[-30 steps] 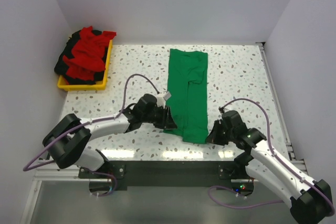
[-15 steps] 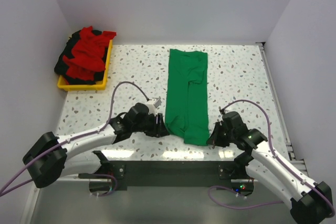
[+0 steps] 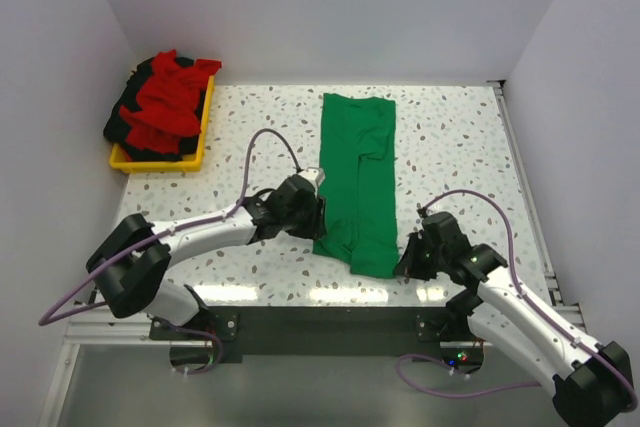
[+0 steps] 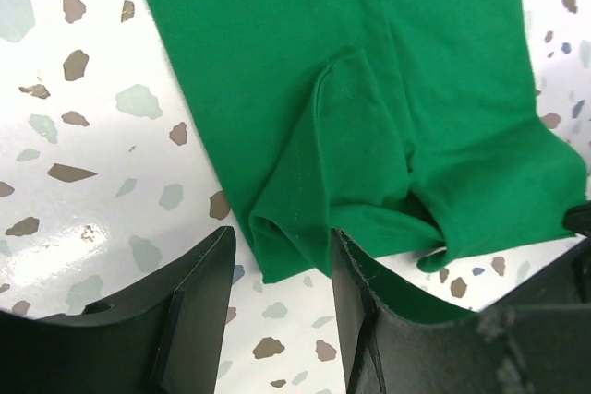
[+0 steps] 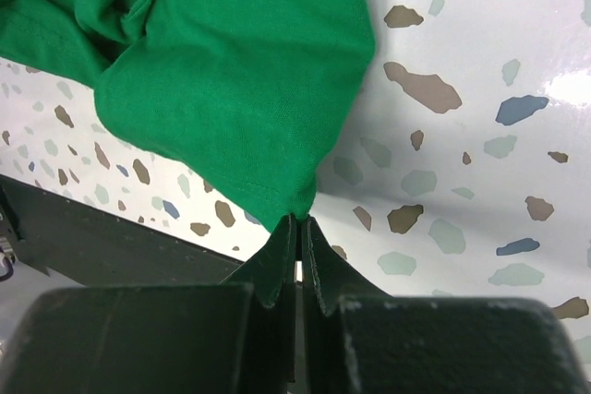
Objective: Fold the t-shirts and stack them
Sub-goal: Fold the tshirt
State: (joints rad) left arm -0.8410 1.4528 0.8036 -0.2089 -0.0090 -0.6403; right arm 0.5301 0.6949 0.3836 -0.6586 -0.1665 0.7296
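Observation:
A green t-shirt (image 3: pixel 358 172), folded into a long narrow strip, lies down the middle of the speckled table. My left gripper (image 3: pixel 317 221) is open at the strip's near left corner. In the left wrist view the rumpled green hem (image 4: pixel 295 237) sits between my two black fingers (image 4: pixel 199 311), and the gripper (image 4: pixel 282 269) is not closed on it. My right gripper (image 3: pixel 405 259) is shut on the strip's near right corner. The right wrist view shows the green cloth (image 5: pixel 231 71) pinched at the tips of that gripper (image 5: pixel 297 220).
A yellow tray (image 3: pixel 160 164) at the far left holds a heap of red and black shirts (image 3: pixel 160 102). The table's near edge and a dark rail (image 5: pixel 111 237) lie just to the near side of my right gripper. White walls close in the sides and the back.
My left gripper drew back to the left off the shirt, then came back to its near left corner. The right gripper stayed shut on its corner, hardly moving.

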